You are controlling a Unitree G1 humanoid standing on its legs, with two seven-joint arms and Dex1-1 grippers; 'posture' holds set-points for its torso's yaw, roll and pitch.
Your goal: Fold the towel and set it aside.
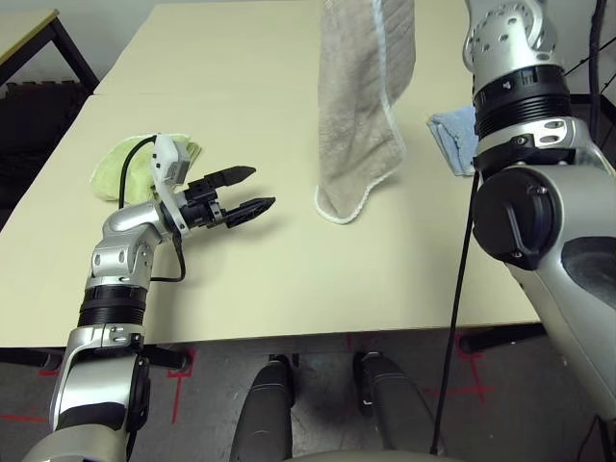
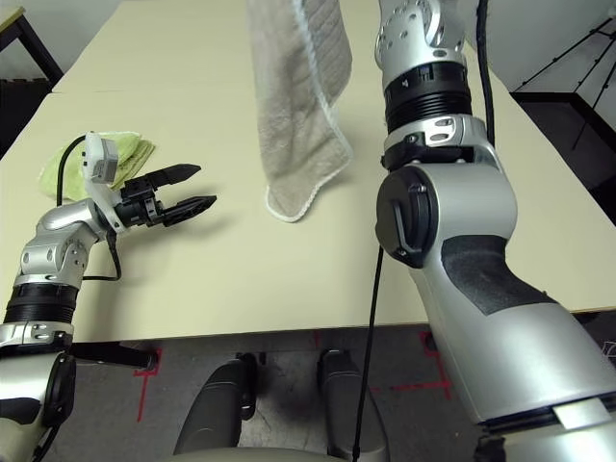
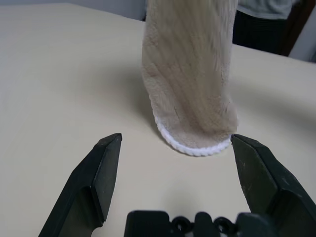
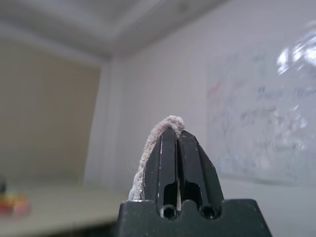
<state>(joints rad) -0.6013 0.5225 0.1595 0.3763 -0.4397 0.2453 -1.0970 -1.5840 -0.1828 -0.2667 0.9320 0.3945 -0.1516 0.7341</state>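
The towel (image 1: pixel 361 106) hangs from the right gripper (image 4: pixel 171 136), pinched tight at its top, its lower edge brushing the counter (image 1: pixel 289 279), while the left gripper (image 1: pixel 244 192) hovers wide just left, near a green cloth (image 1: pixel 120 164).

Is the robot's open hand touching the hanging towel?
Apart. In the left eye view, bare table shows between the left hand and the towel.
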